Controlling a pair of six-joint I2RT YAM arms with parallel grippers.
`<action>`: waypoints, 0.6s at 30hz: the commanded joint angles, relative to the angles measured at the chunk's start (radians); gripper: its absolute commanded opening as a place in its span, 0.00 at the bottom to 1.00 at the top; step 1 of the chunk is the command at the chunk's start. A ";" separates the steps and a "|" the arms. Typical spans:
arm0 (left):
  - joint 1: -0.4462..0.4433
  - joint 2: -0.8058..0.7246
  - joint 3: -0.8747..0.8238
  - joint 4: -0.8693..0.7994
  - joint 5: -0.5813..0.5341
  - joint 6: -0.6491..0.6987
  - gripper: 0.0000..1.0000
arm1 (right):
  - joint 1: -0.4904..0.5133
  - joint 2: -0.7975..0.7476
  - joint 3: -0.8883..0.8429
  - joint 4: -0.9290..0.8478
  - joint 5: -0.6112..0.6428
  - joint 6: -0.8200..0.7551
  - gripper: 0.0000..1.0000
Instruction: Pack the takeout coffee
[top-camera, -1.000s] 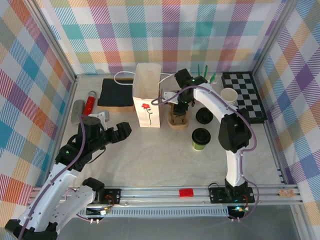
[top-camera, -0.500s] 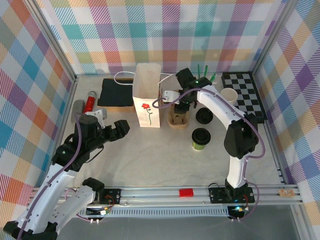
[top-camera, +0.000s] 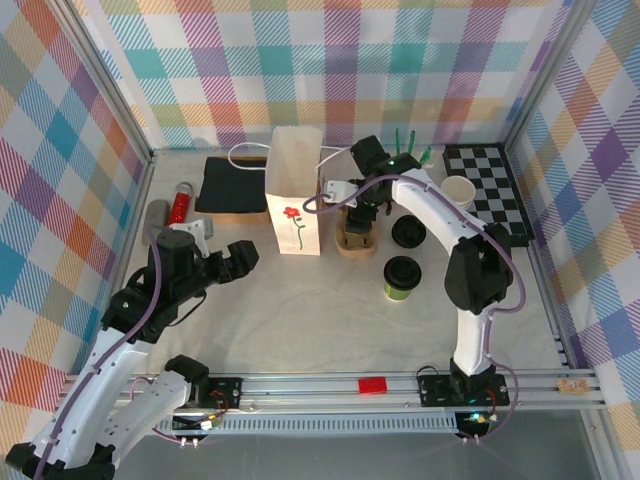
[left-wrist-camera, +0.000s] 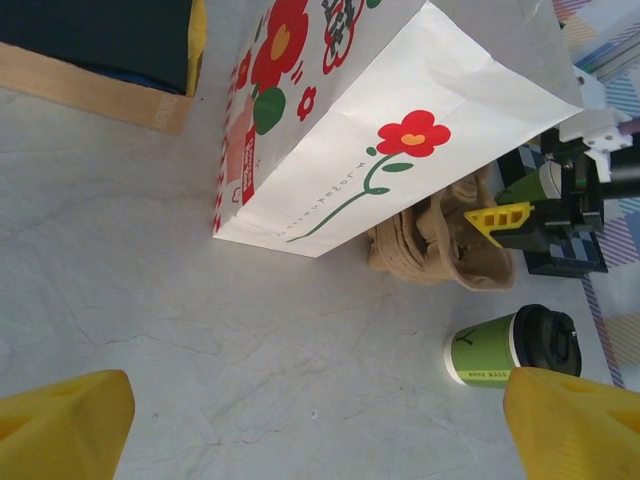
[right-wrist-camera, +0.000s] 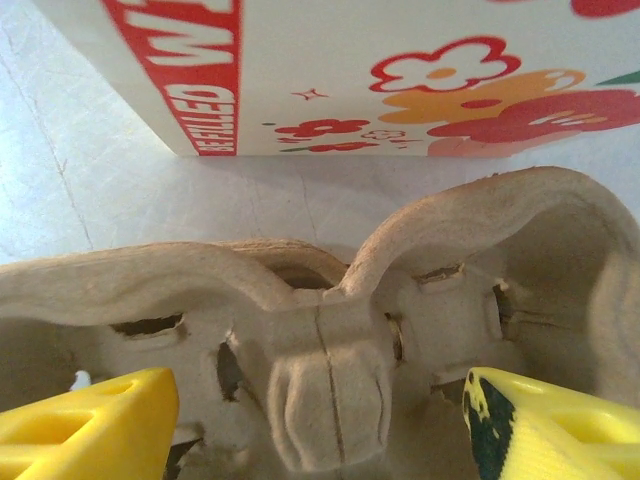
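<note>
The takeout coffee (top-camera: 402, 277), a green cup with a black lid, stands on the table right of centre; it also lies low at the right of the left wrist view (left-wrist-camera: 510, 345). The tall white flowered paper bag (top-camera: 293, 205) (left-wrist-camera: 380, 130) (right-wrist-camera: 400, 70) stands upright behind it to the left. My right gripper (top-camera: 358, 207) (right-wrist-camera: 325, 430) hangs open over the brown cardboard cup carrier (top-camera: 356, 240) (right-wrist-camera: 330, 370), its yellow fingers either side of the carrier's centre post without touching it. My left gripper (top-camera: 240, 262) (left-wrist-camera: 320, 430) is open and holds nothing, left of the bag.
A loose black lid (top-camera: 408, 232) and a lidless cup (top-camera: 459, 190) sit right of the carrier, with a chessboard (top-camera: 488, 190) beyond. A black pad (top-camera: 232, 185), a red tube (top-camera: 180, 205) and a grey object (top-camera: 156, 222) lie at the back left. Checked walls enclose the table.
My right gripper's jaws have spread wider over the cup carrier. The left arm has shifted slightly. The coffee and the bag have not moved.
</note>
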 joint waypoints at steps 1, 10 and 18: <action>0.011 -0.016 0.030 -0.025 -0.017 0.017 0.95 | -0.008 0.038 0.053 -0.043 -0.055 -0.003 0.76; 0.011 -0.012 0.025 -0.022 -0.021 0.022 0.95 | -0.018 0.092 0.079 -0.062 -0.050 -0.013 0.78; 0.011 -0.011 0.024 -0.018 -0.026 0.023 0.95 | -0.018 0.112 0.077 -0.056 -0.052 -0.010 0.67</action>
